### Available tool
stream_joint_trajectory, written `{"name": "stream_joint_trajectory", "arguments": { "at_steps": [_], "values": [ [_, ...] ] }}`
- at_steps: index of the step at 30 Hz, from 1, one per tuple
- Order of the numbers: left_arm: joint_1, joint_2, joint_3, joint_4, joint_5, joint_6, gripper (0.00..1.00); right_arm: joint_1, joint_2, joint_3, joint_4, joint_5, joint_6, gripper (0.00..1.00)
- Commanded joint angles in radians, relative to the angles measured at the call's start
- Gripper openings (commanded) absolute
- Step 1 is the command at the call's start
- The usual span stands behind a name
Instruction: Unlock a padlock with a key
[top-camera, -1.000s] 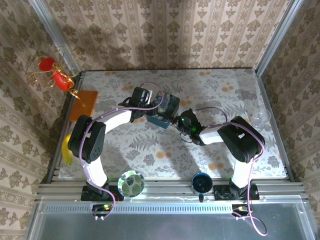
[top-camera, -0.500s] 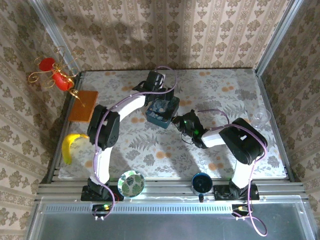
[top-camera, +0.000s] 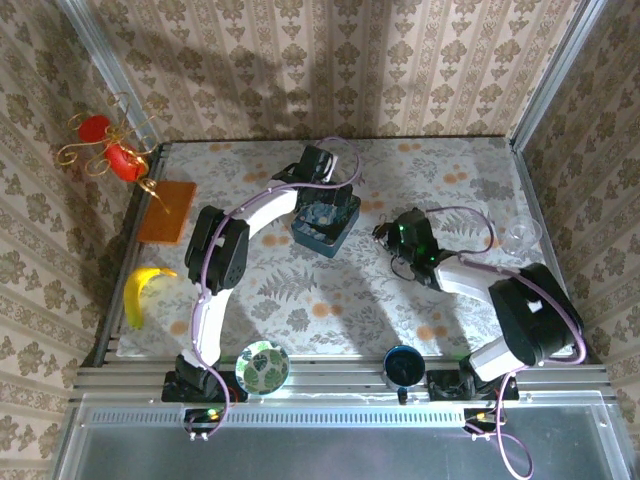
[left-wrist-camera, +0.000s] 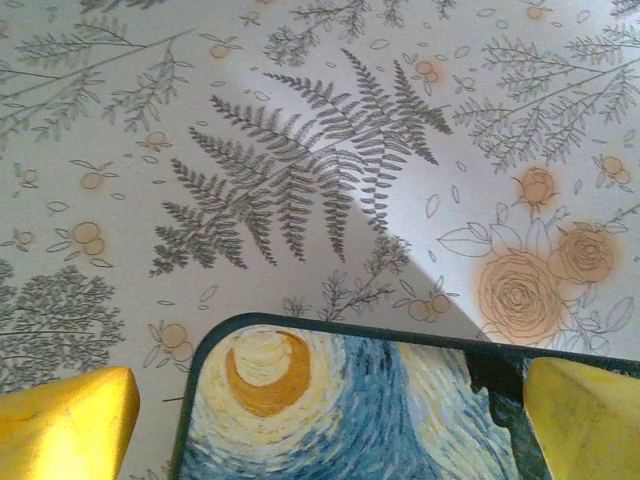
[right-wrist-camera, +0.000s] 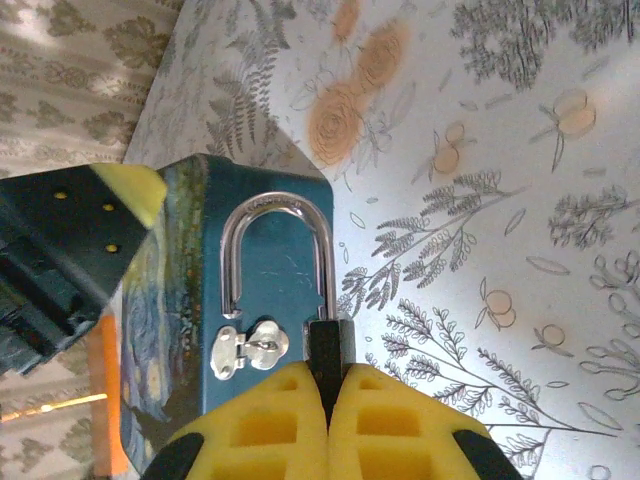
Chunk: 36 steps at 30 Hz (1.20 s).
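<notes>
The right gripper (right-wrist-camera: 328, 378) is clenching the padlock (right-wrist-camera: 330, 345) — its yellow pads are pressing together on the dark body, and the silver shackle (right-wrist-camera: 278, 208) is arching out beyond them. One leg of the shackle is running into the body. The other is ending free, just above the small metal latch (right-wrist-camera: 248, 350) on the side of the blue starry-night tin (right-wrist-camera: 270, 290). Whether the shackle is touching the tin cannot be told from the wrist view. From above, the right gripper is hanging near the tin's right side, with a strip of the floral tablecloth (top-camera: 450, 180) showing between them.

The left gripper (left-wrist-camera: 320, 425) is standing released over the tin. Its yellow fingertips (left-wrist-camera: 65, 425) are spread wide, and the painted lid with its orange crescent is lying between them. The left one is sitting off the lid's edge, and the right one is overlapping its corner. From above, the left arm is arcing round to the tin's far side, near the middle of the table.

Around the edges, a banana (top-camera: 140, 290) is lying at the left side with an orange board (top-camera: 168, 210) beyond it. A green patterned plate (top-camera: 263, 367) and a dark blue cup (top-camera: 403, 365) are sitting at the near edge between the arm bases. A clear cup (top-camera: 522, 232) is standing at the right edge — close beside the right arm's elbow. A red-and-gold ornament (top-camera: 105, 145) is hanging at the left wall.
</notes>
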Motion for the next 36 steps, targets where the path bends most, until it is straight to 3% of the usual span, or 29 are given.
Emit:
{"name": "stream_joint_trajectory", "arguments": {
  "at_steps": [1, 7, 11, 14, 23, 28, 36],
  "values": [
    [-0.001, -0.01, -0.01, -0.01, 0.1, 0.0, 0.99, -0.049, -0.057, 0.05, -0.303, -0.106, -0.158, 0.0],
    [-0.01, 0.011, 0.018, 0.048, 0.325, -0.017, 0.98, -0.152, -0.078, 0.071, -0.441, -0.321, -0.302, 0.0],
    [-0.024, 0.011, 0.037, 0.075, 0.457, -0.027, 0.99, -0.199, -0.06, 0.117, -0.515, -0.395, -0.398, 0.0],
    [-0.03, -0.047, 0.011, 0.077, 0.393, -0.039, 1.0, -0.234, -0.032, 0.177, -0.554, -0.409, -0.457, 0.0],
    [0.016, -0.406, -0.263, 0.009, -0.014, -0.198, 1.0, -0.26, 0.137, 0.34, -0.668, -0.567, -0.587, 0.0],
    [0.051, -0.574, -0.498, 0.038, -0.017, -0.31, 1.0, -0.277, 0.184, 0.345, -0.753, -0.588, -0.65, 0.0],
    [0.044, -0.669, -0.719, 0.147, 0.086, -0.478, 1.0, -0.349, 0.236, 0.299, -0.74, -0.606, -0.662, 0.07]
  ]
}}
